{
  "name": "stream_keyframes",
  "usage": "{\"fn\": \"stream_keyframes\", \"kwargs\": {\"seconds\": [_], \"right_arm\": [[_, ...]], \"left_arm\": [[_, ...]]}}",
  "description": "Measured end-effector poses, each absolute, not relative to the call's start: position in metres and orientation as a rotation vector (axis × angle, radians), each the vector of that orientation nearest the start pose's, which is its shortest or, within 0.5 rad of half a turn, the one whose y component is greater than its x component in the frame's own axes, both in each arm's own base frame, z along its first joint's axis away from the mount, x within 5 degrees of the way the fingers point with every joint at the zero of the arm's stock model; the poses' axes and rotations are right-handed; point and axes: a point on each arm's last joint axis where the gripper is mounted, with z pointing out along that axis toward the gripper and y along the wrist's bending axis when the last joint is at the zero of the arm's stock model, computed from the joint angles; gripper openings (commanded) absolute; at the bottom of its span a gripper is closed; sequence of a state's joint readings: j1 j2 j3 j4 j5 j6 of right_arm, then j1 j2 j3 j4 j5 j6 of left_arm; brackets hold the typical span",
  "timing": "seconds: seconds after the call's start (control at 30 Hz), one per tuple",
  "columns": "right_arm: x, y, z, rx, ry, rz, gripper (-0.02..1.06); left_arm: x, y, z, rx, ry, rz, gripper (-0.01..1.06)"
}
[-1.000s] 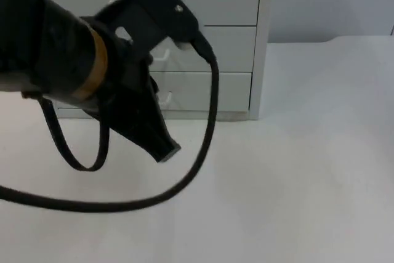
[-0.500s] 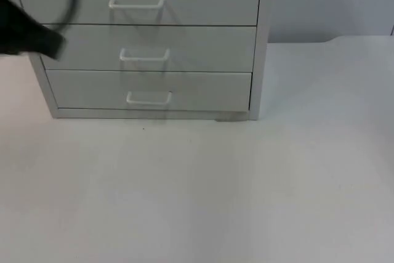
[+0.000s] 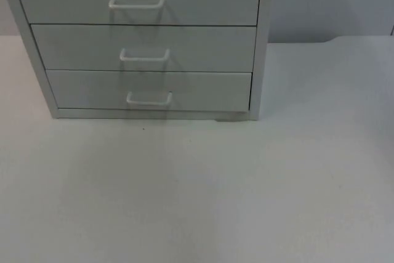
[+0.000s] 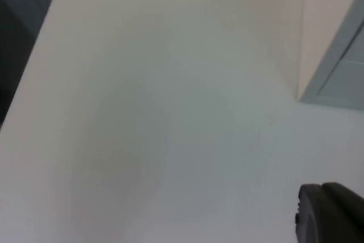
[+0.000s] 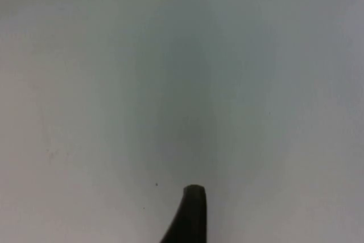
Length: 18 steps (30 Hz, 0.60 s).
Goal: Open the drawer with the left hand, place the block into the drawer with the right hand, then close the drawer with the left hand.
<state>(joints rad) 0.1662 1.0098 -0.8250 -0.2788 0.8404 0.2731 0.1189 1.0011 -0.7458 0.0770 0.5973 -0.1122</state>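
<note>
A grey drawer cabinet (image 3: 144, 41) stands at the back of the white table (image 3: 246, 201), all three drawers shut, the lowest drawer (image 3: 148, 90) included. The left gripper (image 4: 333, 214) hovers over bare table, apparently beside the cabinet's corner (image 4: 335, 72); the right gripper (image 5: 190, 214) hovers likewise. The left's fingers are closed; whether the right's are open or closed, I cannot tell.

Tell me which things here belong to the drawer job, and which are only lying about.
Job:
- drawers, all three shut
- left hand, over the table by the cabinet corner
- right hand, over the bare table

Lying about:
- table
- wall
</note>
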Motion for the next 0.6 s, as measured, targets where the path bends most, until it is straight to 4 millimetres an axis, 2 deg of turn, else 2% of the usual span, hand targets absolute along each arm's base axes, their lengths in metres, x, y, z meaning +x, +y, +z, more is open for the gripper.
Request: {"fn": "stream_keyframes", "kwargs": {"seconds": [0.4, 0.57, 0.6], "right_arm": [[0.187, 0.012, 0.311, -0.013, 2.459, -0.147, 0.74], [0.175, 0.014, 0.323, -0.053, 2.392, -0.129, 0.74], [0.175, 0.014, 0.323, -0.053, 2.392, -0.129, 0.74]], "left_arm": [[0.177, 0.027, 0.309, -0.233, 2.304, 0.055, 0.00], [0.145, 0.016, 0.331, -0.198, 2.192, -0.015, 0.00], [0.145, 0.016, 0.331, -0.198, 2.192, -0.015, 0.00]]}}
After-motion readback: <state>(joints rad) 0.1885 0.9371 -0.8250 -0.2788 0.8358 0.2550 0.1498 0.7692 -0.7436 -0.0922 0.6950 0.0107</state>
